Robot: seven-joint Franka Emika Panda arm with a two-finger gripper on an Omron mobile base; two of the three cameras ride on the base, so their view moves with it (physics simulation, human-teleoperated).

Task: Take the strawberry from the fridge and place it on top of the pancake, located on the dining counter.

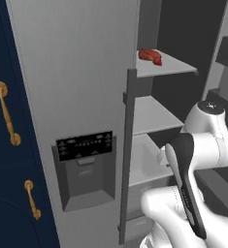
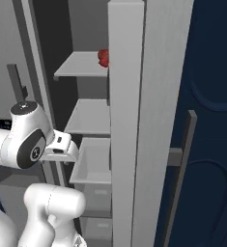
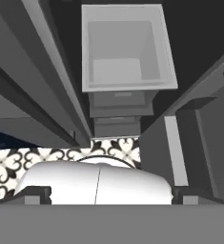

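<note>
Robot arm (image 1: 193, 160) is the closest thing to me, folded up right in front of the open fridge (image 1: 76, 72), elbow high and the hand tucked low. So we're at the very start of the fetch step: the base is parked at the fridge, the door is swung open, and nothing has been picked up yet.

That strawberry (image 1: 150, 55) is sitting on the top shelf (image 1: 170, 66), toward the back, a little dark red lump. From the other side you can just see it poking out from behind the edge of the open door (image 2: 126, 120). It's well above where the hand is right now.

Looking along the hand, it's pointing down into the fridge at a pale drawer bin (image 3: 125, 47) with patterned floor tile (image 3: 61, 157) below. The fingers themselves I can't really make out, but they're spread as wide as they go and not holding or touching anything.

Next move, I'd guess: unfold the arm, lift the hand up to top shelf height, and come in over the strawberry with the fingers straddling it. Tight spot between the shelf and door, so clipping the shelf lip looks like the risk.
</note>
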